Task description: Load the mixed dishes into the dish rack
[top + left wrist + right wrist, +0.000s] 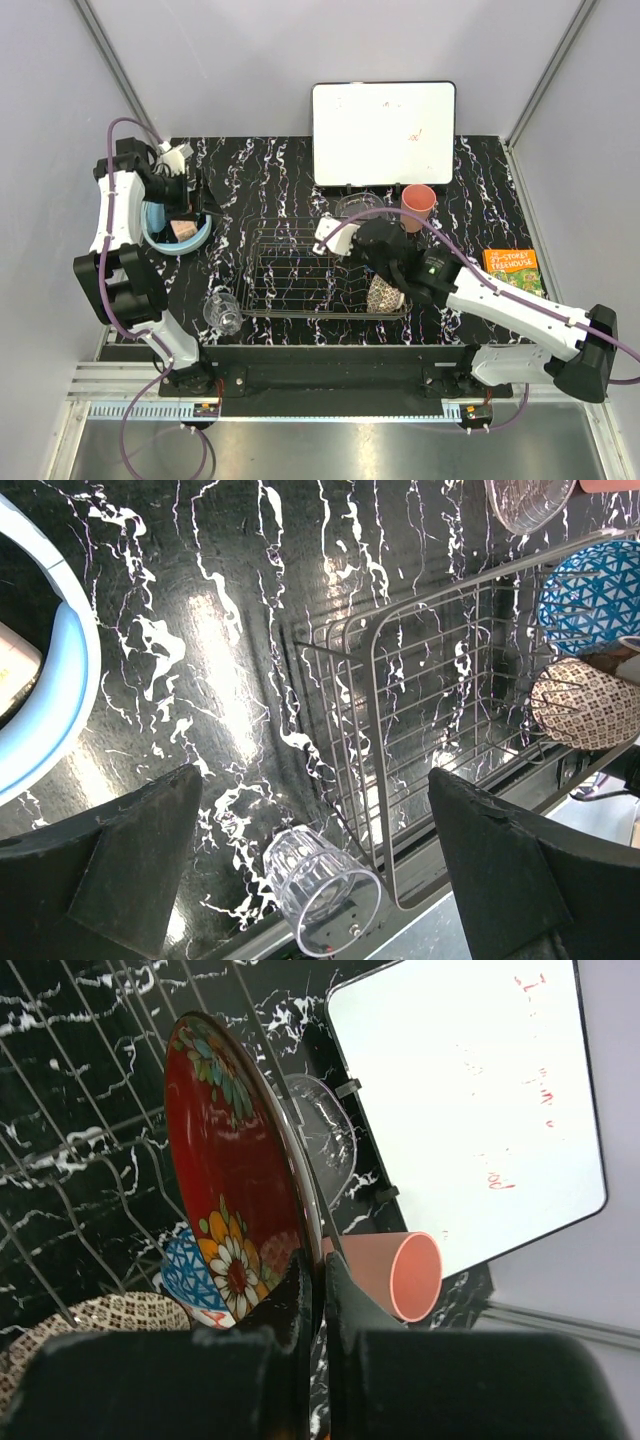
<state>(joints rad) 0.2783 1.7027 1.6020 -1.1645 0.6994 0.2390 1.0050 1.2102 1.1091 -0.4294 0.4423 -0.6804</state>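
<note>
Right pincer (315,1282) is clenched on the rim of the red lacquer bowl (235,1160), fingers pinching it from both faces. The bowl stands on edge above the fingers, floral inside facing left, over the wires of the dish rack (70,1160).

Just left of those fingers, the blue patterned bowl (188,1272) sits low in the rack, and the beige lattice-patterned bowl (100,1320) is further left again. Beyond the pincer lies the clear glass bowl (322,1135), outside the rack. To the pincer's right, the pink plastic cup (400,1275) stands upright with its mouth facing the camera, near the white board (470,1110).

Left pincer (312,780) is released, jaws wide apart, above bare table (210,630). The small clear glass (320,885) is between its fingers, toward the table's near edge; upright or tipped cannot be determined. The rack's end wall is just right of the glass. A light-blue basin (60,710) lies to the pincer's left. Both patterned bowls rest among the prongs at the rack's far end from this pincer.
</note>
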